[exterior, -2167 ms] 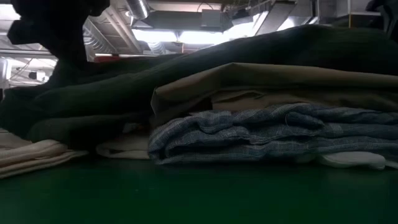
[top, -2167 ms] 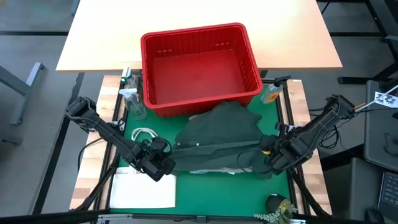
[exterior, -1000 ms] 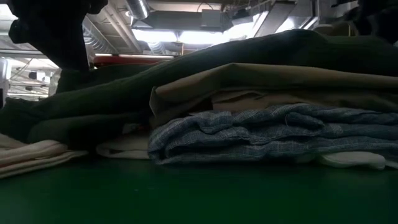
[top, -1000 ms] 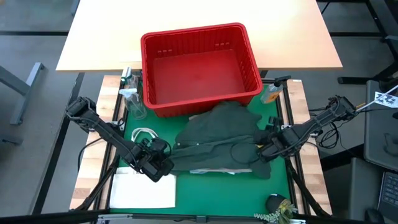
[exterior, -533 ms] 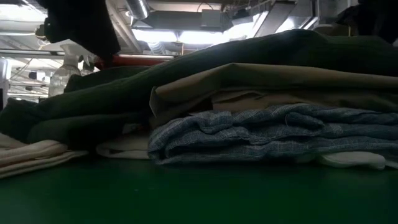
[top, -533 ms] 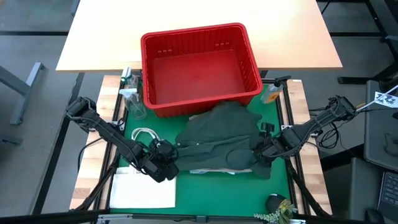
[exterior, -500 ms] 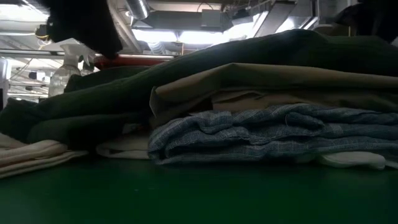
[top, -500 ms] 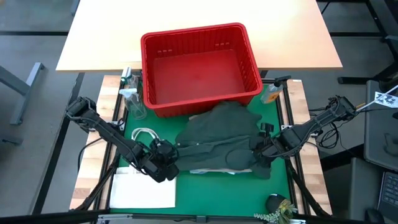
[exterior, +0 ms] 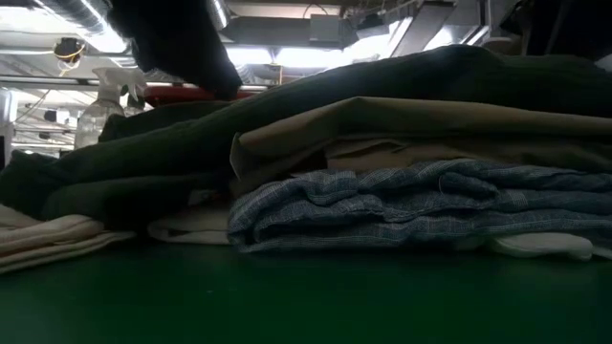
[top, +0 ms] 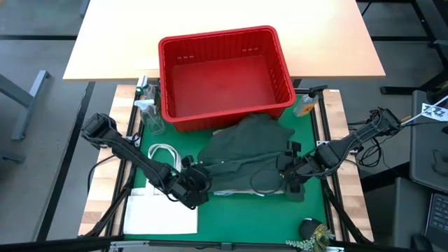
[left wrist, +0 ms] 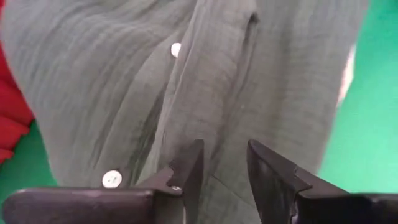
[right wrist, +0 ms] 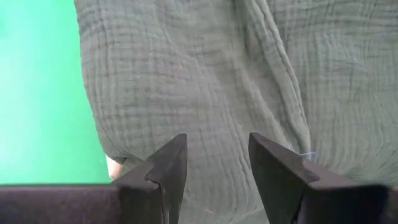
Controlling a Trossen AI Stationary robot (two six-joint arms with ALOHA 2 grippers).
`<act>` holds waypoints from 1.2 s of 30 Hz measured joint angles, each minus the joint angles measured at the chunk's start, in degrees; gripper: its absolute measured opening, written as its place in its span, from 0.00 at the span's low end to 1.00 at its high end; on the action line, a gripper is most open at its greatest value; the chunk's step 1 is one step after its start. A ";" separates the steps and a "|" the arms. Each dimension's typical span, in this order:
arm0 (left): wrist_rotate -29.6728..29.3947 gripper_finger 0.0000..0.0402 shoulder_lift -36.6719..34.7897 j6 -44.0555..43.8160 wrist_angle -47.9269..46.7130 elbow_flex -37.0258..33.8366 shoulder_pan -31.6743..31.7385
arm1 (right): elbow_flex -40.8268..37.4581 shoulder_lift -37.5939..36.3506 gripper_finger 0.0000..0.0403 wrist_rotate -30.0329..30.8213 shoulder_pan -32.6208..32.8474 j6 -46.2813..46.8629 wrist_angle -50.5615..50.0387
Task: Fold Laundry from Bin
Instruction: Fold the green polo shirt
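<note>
On the green mat, both grippers, left gripper (top: 198,183) and right gripper (top: 287,175), hover with jaws apart over opposite sides of the crinkled dark green button-up garment (top: 241,157), apparently poised to fold it.

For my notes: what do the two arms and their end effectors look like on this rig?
Both arms are dark, nearly black, built of slim jointed links with bulkier joint housings, and black cables run beside them. The left end effector and the right end effector each carry two flat, dark fingers that taper to blunt tips. No markings are legible.
</note>
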 joint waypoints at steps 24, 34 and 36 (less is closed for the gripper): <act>5.11 0.12 2.07 5.16 0.72 0.02 8.16 | 0.00 0.00 0.42 0.00 0.00 0.00 -0.02; 4.12 0.01 -2.89 2.23 -0.19 0.02 8.90 | 0.00 0.00 0.42 -0.80 0.00 0.07 0.37; 2.75 0.01 -4.30 2.23 -0.66 0.02 9.66 | 0.00 0.00 0.42 -2.62 0.00 0.12 0.37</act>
